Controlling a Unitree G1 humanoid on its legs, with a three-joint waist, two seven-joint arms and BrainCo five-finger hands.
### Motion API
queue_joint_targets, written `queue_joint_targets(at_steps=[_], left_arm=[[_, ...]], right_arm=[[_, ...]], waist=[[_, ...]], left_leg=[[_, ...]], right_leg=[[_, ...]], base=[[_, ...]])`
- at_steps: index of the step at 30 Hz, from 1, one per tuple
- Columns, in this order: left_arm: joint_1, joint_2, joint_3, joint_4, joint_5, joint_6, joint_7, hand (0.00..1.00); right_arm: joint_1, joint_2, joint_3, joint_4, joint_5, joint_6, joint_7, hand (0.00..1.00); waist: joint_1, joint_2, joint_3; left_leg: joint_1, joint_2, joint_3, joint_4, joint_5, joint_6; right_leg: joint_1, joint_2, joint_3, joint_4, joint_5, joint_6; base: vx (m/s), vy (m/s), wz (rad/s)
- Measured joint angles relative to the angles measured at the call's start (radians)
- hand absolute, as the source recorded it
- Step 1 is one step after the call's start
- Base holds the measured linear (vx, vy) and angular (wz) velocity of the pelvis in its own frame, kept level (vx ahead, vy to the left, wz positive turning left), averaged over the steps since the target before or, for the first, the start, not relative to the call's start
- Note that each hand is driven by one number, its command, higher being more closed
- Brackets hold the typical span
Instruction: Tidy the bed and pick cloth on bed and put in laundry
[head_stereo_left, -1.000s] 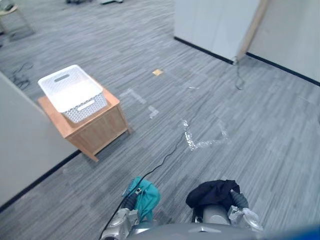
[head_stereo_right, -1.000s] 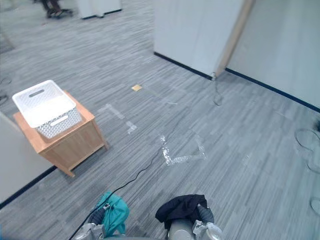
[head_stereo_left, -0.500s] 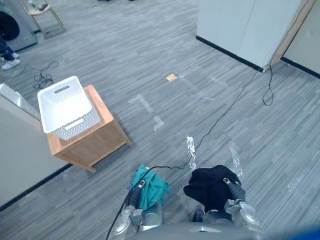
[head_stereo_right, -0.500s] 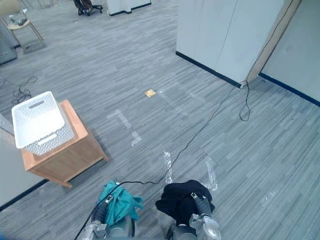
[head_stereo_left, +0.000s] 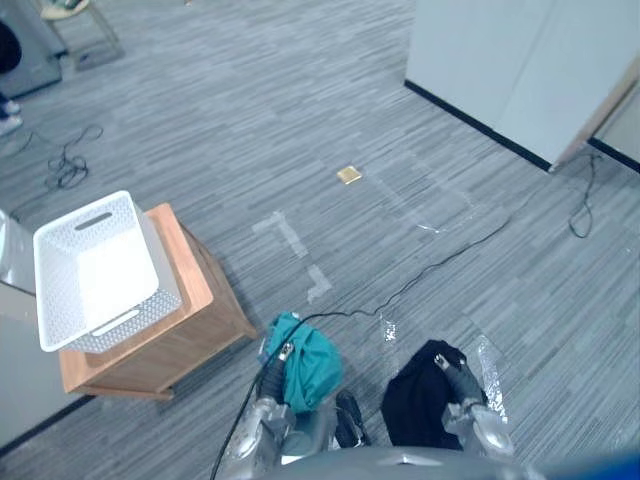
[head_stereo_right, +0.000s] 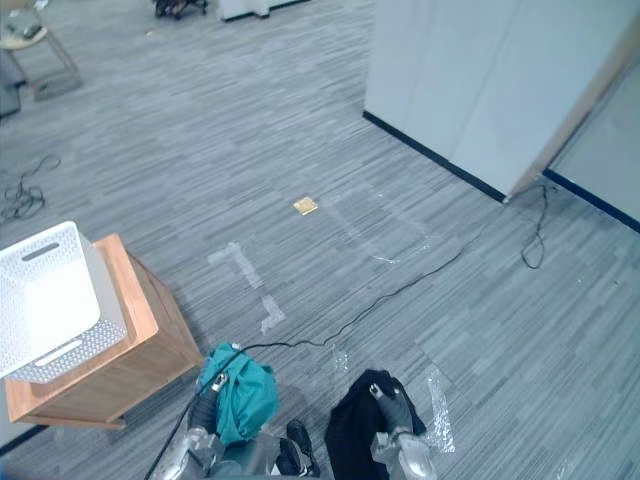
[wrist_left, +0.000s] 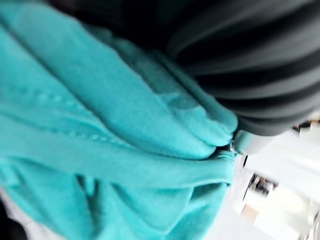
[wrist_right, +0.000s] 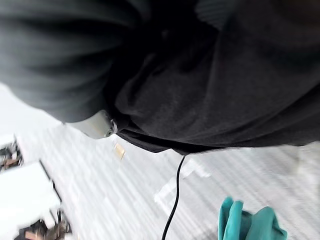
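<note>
Now it's the carry: left hand (head_stereo_left: 272, 378) bears a bunched teal cloth (head_stereo_left: 305, 362), right hand (head_stereo_left: 458, 378) a crumpled black cloth (head_stereo_left: 420, 400), grips buried so I cannot tell them, and next both must reach the white perforated plastic basket (head_stereo_left: 100, 270) on the small wooden desk (head_stereo_left: 190, 335), well left.

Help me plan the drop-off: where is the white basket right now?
In the eye views the white basket sits on the wooden side table at the left, to the left of the teal cloth.
</note>
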Motion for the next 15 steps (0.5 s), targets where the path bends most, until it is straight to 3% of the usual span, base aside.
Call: queue_joint_targets(at_steps=[1, 2, 3, 4, 5, 7, 8, 11, 13, 14, 15], left_arm=[[-0.002, -0.001, -0.002, -0.004, 0.007, 0.015, 0.015, 1.00], [0.008, 0.002, -0.009, -0.009, 0.023, 0.034, 0.049, 1.00], [0.010, 0.003, -0.013, -0.010, 0.026, 0.036, 0.057, 1.00], [0.015, 0.009, -0.030, -0.013, 0.026, 0.036, 0.071, 1.00], [0.013, 0.018, -0.045, -0.025, 0.026, 0.036, 0.081, 1.00], [0.002, 0.020, -0.052, -0.028, 0.027, 0.039, 0.084, 1.00], [-0.004, 0.020, -0.065, -0.028, 0.028, 0.043, 0.083, 1.00], [-0.012, 0.026, -0.079, -0.027, 0.052, 0.046, 0.077, 1.00], [0.015, 0.044, -0.067, -0.027, 0.067, 0.043, 0.078, 1.00], [0.023, 0.051, -0.065, -0.027, 0.069, 0.040, 0.078, 1.00], [0.042, 0.054, -0.054, -0.026, 0.073, 0.035, 0.078, 1.00]], right_arm=[[-0.002, 0.000, 0.002, -0.009, 0.000, -0.001, 0.001, 1.00], [0.000, -0.001, 0.010, -0.016, 0.003, -0.001, 0.001, 1.00], [0.004, -0.003, 0.016, -0.022, 0.004, -0.001, 0.001, 1.00], [0.014, -0.006, 0.029, -0.035, 0.006, -0.002, 0.001, 1.00], [0.036, -0.008, 0.047, -0.066, 0.019, -0.009, 0.001, 1.00], [0.033, -0.016, 0.046, -0.080, 0.024, -0.017, -0.004, 1.00], [0.035, -0.026, 0.046, -0.079, 0.034, -0.020, -0.010, 1.00], [0.069, -0.038, 0.005, -0.072, 0.076, -0.037, 0.003, 1.00], [0.103, -0.030, -0.047, -0.037, 0.143, -0.091, 0.127, 1.00], [0.113, -0.029, -0.048, -0.039, 0.149, -0.106, 0.148, 1.00], [0.130, -0.025, -0.048, -0.050, 0.151, -0.129, 0.181, 1.00]], waist=[[-0.009, -0.009, 0.006], [-0.017, -0.001, 0.013], [-0.020, 0.002, 0.014], [-0.022, 0.003, 0.014], [-0.027, 0.009, 0.017], [-0.046, 0.002, 0.022], [-0.053, 0.013, 0.028], [-0.058, 0.020, 0.031], [-0.045, 0.021, 0.034], [-0.044, 0.016, 0.032], [-0.045, 0.007, 0.025]], left_leg=[[0.029, -0.014, -0.032, -0.013, -0.003, 0.002], [0.105, -0.023, -0.101, -0.045, -0.003, 0.001], [0.127, -0.022, -0.119, -0.055, -0.003, 0.001], [0.161, -0.022, -0.154, -0.068, -0.002, 0.000], [0.200, -0.021, -0.229, -0.092, -0.007, -0.009], [0.220, -0.014, -0.326, -0.103, -0.009, -0.012], [0.226, -0.008, -0.373, -0.104, -0.011, -0.017], [0.249, 0.023, -0.517, -0.098, -0.038, -0.063], [0.264, 0.068, -0.595, -0.049, -0.105, -0.117], [0.263, 0.075, -0.605, -0.032, -0.127, -0.131], [0.266, 0.103, -0.621, 0.014, -0.180, -0.166]], right_leg=[[-0.057, -0.031, 0.006, 0.151, -0.006, -0.003], [-0.123, -0.052, 0.001, 0.326, -0.058, -0.033], [-0.134, -0.052, 0.002, 0.346, -0.070, -0.038], [-0.158, -0.050, 0.006, 0.357, -0.089, -0.045], [-0.230, -0.035, 0.030, 0.326, -0.120, -0.083], [-0.307, -0.021, 0.063, 0.204, -0.162, -0.090], [-0.333, -0.015, 0.077, 0.126, -0.166, -0.090], [-0.390, -0.012, 0.146, -0.227, -0.082, -0.074], [-0.404, -0.007, 0.190, -0.414, 0.014, -0.066], [-0.407, -0.008, 0.192, -0.427, 0.019, -0.068], [-0.412, 0.000, 0.190, -0.390, 0.090, -0.071]], base=[[0.47, 0.102, 1.05], [0.47, 0.081, 1.02], [0.35, 0.036, 1.03], [0.26, -0.030, 1.13], [0.31, -0.083, 1.40], [0.30, -0.139, 1.49], [0.21, -0.147, 1.60], [0.33, -0.283, 1.57], [0.38, -0.372, 1.11], [0.41, -0.432, 0.81], [0.34, -0.361, 0.48]])
